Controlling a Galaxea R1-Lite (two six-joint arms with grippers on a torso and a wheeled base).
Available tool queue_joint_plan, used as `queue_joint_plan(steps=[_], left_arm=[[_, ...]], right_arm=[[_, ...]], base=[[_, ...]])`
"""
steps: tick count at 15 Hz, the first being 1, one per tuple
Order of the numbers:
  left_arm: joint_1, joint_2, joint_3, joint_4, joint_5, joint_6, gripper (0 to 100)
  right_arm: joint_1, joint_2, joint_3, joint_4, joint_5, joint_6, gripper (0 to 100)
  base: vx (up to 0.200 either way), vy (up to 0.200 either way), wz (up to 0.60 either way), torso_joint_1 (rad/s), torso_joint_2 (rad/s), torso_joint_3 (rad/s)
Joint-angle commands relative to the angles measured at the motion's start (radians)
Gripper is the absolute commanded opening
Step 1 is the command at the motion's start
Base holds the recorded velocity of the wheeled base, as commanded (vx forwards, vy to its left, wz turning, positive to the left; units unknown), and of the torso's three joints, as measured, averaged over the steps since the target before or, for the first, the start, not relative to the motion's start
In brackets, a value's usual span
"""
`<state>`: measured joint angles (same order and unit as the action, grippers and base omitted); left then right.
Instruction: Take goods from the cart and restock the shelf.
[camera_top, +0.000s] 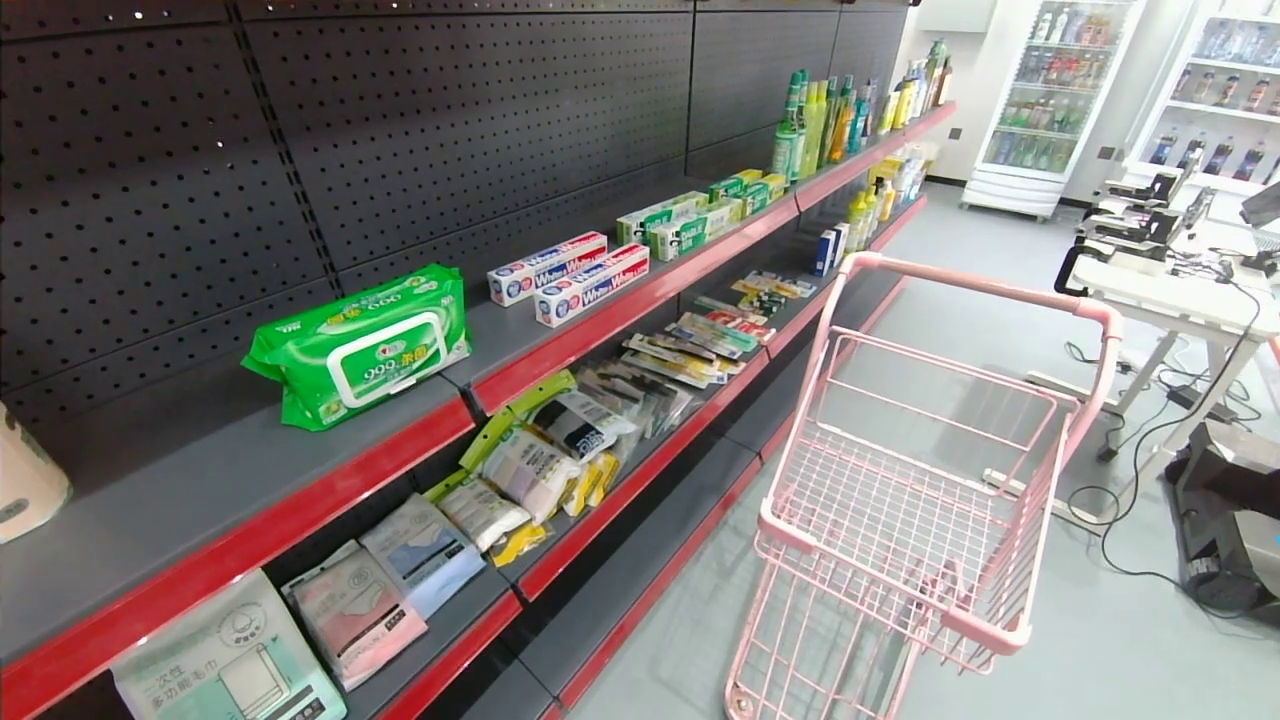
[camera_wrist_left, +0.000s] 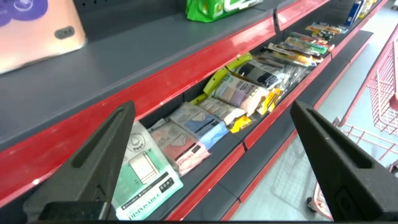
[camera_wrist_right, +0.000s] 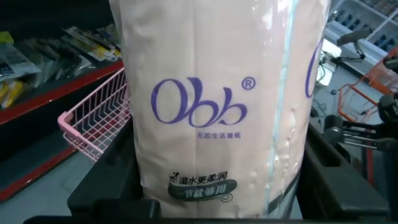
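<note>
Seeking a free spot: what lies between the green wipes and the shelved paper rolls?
Bare shelf, from green wipes to shelved paper rolls; head view.

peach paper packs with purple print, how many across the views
2. One peach plastic-wrapped paper pack sits on the grey upper shelf, left of the green wipes pack; the other pack is held in the right pincer. More may be hidden.

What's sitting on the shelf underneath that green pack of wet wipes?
Soft flat packets lie overlapping there, with toothbrush packs farther along. The upper shelf's red-edged board covers that level's rear, so anything behind is hidden.
</note>
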<state>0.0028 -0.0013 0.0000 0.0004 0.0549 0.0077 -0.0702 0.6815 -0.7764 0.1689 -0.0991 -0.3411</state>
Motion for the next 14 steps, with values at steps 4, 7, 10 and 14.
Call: queue_joint_plan(steps=[4,7,10,14], left_arm=[[0.0,0.001,0.0,0.0,0.0,0.0,100],[0.0,0.001,0.0,0.0,0.0,0.0,100],[0.0,0.001,0.0,0.0,0.0,0.0,100],[0.0,0.001,0.0,0.0,0.0,0.0,100]], right_arm=[[-0.077,-0.131,0.094,-0.002,-0.001,-0.006,0],[-0.079,-0.119,0.095,-0.002,-0.002,-0.006,0],[-0.082,-0.119,0.111,-0.002,-0.002,-0.006,0],[-0.08,-0.109,0.111,-0.008,-0.002,-0.007,0]], base=[[0.0,0.0,0.0,0.156,-0.34,-0.183],[0.0,0.0,0.0,0.172,-0.37,-0.201],[0.0,0.0,0.0,0.165,-0.36,-0.191],[0.0,0.0,0.0,0.168,-0.34,-0.182]])
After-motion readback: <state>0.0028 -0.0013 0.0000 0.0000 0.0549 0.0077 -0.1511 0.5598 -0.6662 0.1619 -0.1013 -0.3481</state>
